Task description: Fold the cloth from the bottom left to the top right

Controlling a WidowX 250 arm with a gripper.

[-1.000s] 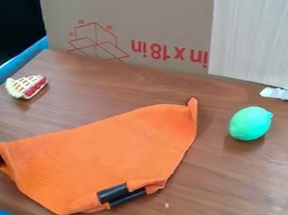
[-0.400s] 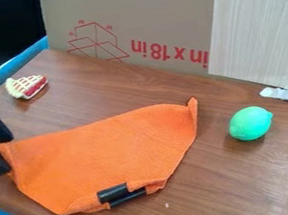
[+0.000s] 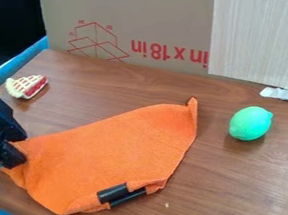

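Cloth (image 3: 112, 154) of bright orange lies spread across the left and middle of a brown wood-grain surface (image 3: 226, 194), its left corner partly hidden by a black gripper (image 3: 9, 157). The arm is cut off at the left edge; whether the gripper is wide, narrow or holding the cloth cannot be told. Black strips (image 3: 122, 194) mark the cloth's near edge. A green lemon-shaped toy (image 3: 251, 123) sits to the right, a toy pie slice (image 3: 28, 87) farther back at left. Behind stands cardboard (image 3: 147, 18) with red print and a pale panel (image 3: 255, 38), both cropped by the frame. The dark upper-left background is hard to make out.
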